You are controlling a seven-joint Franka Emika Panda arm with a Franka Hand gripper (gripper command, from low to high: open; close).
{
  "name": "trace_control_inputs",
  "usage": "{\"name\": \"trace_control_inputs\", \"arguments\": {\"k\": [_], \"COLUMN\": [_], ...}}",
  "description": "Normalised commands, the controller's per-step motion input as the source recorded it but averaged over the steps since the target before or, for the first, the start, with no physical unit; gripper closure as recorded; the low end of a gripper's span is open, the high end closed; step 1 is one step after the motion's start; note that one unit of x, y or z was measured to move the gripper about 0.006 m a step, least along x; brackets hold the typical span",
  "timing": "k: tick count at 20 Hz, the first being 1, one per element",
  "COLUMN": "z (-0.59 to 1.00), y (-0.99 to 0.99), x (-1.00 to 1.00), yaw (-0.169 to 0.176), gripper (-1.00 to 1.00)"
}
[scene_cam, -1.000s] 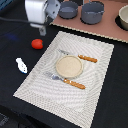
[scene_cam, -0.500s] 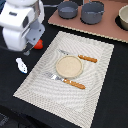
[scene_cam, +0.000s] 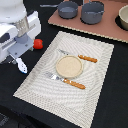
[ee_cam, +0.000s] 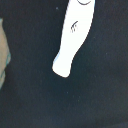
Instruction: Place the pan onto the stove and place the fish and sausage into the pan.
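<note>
The white fish lies on the black table at the exterior view's left, and it reaches into the wrist view from the top with its dark marks showing. My gripper hangs just above it and hides part of it. Its fingers do not show clearly in either view. The red sausage lies beside my gripper, next to the placemat edge. The grey-blue pan with its thin handle sits on the pinkish-brown stove at the back.
A larger grey pot stands next to the pan on the stove, with a bowl at the far right. A striped beige placemat holds a plate, a fork and a knife.
My arm has moved from the back towards the exterior view's left and come down over the fish, now hiding part of it. The fish and sausage have not moved.
</note>
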Motion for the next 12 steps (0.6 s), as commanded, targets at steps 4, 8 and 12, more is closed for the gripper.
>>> {"name": "trace_control_inputs", "arguments": {"k": [4,8,12], "z": [-0.32,-0.42,-0.43], "y": [0.00,0.00,0.00], "x": [0.01,-0.10,-0.25], "yaw": [-0.080,-0.046,-0.038], "gripper": [-1.00,-1.00,-1.00]}}
